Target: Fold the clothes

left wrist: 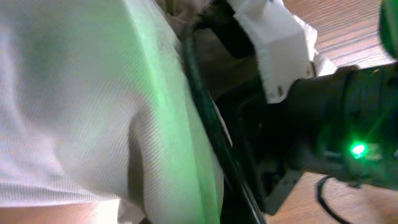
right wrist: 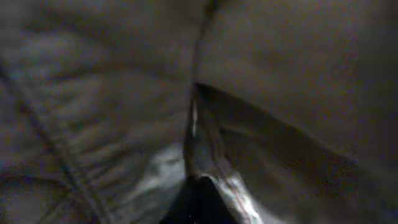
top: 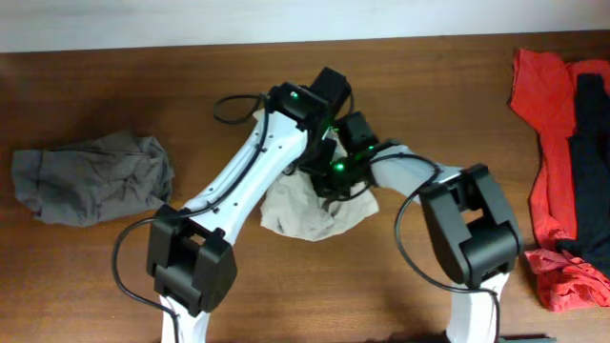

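Observation:
The clothes in hand are light beige shorts [top: 310, 211], crumpled at the table's middle. Both arms meet over their far edge. My left gripper [top: 321, 154] is raised above the table. In the left wrist view the beige shorts [left wrist: 93, 106] fill the frame and hide the fingers, with the right arm's black wrist [left wrist: 336, 124] close beside. My right gripper [top: 335, 181] is shut, and a dark fold of the shorts [right wrist: 199, 124] rises pinched from its tip [right wrist: 200, 186]. Neither gripper's jaws show plainly from overhead.
A gray garment [top: 91, 178] lies bunched at the left. A red garment [top: 548, 143] with a black one [top: 593, 162] on it lies along the right edge. The two arms' bases [top: 191, 262] [top: 472, 229] stand at the front.

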`<state>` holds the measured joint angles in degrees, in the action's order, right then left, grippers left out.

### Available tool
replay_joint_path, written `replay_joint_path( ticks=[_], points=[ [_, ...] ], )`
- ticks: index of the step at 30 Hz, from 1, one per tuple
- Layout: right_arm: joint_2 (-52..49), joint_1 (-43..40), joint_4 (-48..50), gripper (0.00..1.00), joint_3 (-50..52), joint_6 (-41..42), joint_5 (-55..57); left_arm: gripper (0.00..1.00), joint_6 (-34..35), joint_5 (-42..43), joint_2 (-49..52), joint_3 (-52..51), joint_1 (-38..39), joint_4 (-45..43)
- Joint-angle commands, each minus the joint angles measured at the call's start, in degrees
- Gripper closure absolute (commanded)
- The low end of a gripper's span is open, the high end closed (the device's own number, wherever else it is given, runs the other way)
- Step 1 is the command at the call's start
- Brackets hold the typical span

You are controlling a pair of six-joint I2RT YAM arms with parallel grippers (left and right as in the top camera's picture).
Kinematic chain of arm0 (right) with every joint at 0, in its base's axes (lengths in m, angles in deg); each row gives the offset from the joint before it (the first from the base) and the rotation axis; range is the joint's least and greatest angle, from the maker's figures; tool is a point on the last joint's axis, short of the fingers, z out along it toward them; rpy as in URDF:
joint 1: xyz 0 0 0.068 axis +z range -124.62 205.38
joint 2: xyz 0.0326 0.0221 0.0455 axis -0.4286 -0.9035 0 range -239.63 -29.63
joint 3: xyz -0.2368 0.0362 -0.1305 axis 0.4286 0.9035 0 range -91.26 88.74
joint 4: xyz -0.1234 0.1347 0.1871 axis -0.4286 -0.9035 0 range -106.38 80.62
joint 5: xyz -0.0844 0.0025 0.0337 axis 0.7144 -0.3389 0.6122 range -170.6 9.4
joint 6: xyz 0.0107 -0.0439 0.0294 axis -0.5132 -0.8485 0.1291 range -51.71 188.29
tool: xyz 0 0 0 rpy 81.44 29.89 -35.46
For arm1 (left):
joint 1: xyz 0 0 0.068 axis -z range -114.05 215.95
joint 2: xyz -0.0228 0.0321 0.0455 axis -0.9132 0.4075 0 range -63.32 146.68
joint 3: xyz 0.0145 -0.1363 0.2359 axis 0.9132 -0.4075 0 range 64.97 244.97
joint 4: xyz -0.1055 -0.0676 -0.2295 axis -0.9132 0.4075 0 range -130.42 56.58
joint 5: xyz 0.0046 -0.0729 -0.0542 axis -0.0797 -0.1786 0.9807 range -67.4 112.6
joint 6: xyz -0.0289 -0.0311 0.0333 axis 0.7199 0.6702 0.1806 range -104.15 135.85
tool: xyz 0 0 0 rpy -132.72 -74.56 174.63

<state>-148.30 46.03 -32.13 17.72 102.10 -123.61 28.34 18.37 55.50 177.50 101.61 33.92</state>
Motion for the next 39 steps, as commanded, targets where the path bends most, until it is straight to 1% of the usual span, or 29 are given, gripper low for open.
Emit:
replay_joint_path(
  ticks=[1,4,9,14,19,22,29,34,39],
  points=[
    [4.9,-5.31,-5.22,0.95,0.31,-6.45,1.81,1.0,-0.31,3.3,-1.16,2.69,1.68,-2.14],
    [8.24,-9.55,-9.29,0.95,0.31,-10.51,2.08,1.0,-0.31,3.3,-0.24,2.69,1.68,-2.8],
    [10.01,-12.61,-14.21,0.96,0.31,-15.21,2.58,1.0,-0.31,3.34,2.99,2.69,1.7,-3.67],
    [9.94,-15.54,-16.76,0.96,0.31,-15.1,8.61,1.0,-0.33,3.3,5.38,2.69,1.68,-4.09],
    [9.75,-22.05,-17.14,0.96,0.33,-14.95,11.63,1.0,-0.35,3.34,5.4,2.71,1.68,-5.18],
    [9.01,-24.55,-18.01,0.96,0.72,-15.34,13.79,1.0,-0.33,3.37,5.4,2.71,1.75,-5.4],
    [8.22,-23.96,-13.44,0.96,5.01,-16.41,13.75,1.0,-0.26,3.43,5.57,2.71,2.27,-7.32],
    [7.13,-22.14,-8.61,0.96,9.64,-13.07,13.6,1.0,-0.09,3.58,5.95,2.71,4.17,-9.44],
    [5.66,-21.27,-5.84,0.96,13.07,-10.19,13.05,1.0,-0.09,3.54,6.01,2.71,5.84,-10.84]
  ],
)
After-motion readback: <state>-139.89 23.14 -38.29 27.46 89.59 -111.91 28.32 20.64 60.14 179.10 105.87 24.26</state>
